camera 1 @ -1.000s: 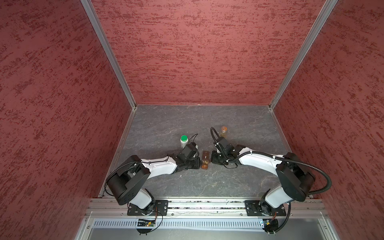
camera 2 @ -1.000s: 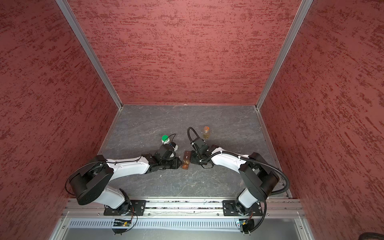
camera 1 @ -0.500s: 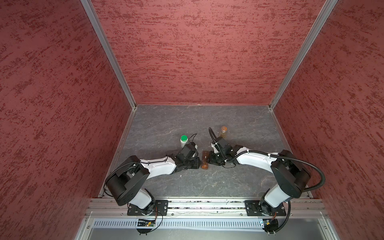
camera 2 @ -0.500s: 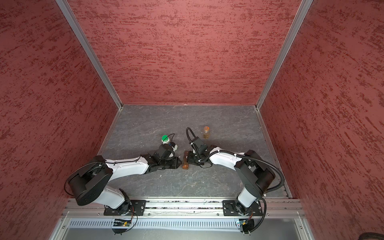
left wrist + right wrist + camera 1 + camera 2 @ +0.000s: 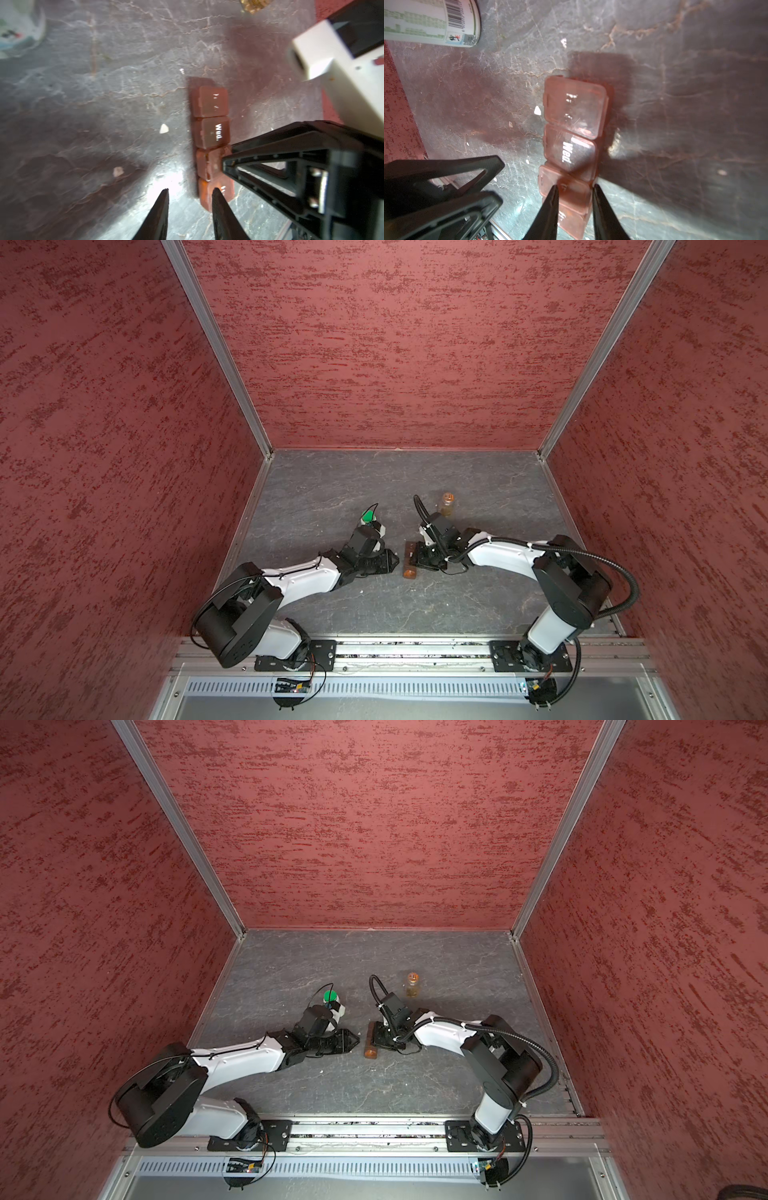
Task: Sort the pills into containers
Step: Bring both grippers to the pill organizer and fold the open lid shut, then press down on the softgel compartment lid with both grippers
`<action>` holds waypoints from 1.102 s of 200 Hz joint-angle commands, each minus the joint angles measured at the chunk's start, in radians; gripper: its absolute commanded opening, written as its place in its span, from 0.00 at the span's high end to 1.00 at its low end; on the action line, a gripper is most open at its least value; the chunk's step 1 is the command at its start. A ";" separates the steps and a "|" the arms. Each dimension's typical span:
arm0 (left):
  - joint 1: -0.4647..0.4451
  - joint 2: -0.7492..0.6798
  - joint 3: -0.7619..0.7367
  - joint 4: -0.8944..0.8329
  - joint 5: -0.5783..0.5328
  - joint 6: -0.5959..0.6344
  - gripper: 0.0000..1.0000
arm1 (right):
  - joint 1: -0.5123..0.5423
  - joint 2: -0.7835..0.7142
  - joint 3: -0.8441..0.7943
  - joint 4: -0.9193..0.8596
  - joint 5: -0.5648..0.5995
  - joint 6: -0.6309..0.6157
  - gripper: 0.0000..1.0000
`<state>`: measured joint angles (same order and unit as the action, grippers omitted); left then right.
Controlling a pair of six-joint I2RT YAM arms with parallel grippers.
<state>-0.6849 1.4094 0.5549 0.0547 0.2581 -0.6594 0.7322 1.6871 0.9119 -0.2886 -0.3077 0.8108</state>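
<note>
Looking down, I see the containers lying on the bench between both claws. My left claw is slightly apart and holds nothing; my right claw sits over one middle cell, and I cannot tell if it clamps.

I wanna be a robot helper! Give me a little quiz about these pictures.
1. True or false: the white bottle has a red cap.
2. Which word is readable on a lid of the brown containers? A Wed. B Stop. C Milk.
3. How many bottles are on the table?
Key: 1 false, the cap is green. 2 A. 3 two: the white bottle and the amber bottle.
</note>
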 commanded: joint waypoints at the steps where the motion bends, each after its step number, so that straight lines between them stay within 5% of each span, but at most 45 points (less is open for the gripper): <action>1: 0.008 0.033 0.009 0.079 0.068 -0.036 0.65 | -0.002 0.008 0.022 -0.001 -0.003 -0.007 0.71; 220: 0.040 0.216 0.077 0.124 0.211 -0.059 0.81 | -0.003 0.008 -0.005 0.012 -0.012 -0.003 0.73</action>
<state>-0.6487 1.6138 0.6189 0.1734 0.4431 -0.7280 0.7319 1.6924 0.9119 -0.2886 -0.3126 0.8070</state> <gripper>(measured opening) 0.192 0.274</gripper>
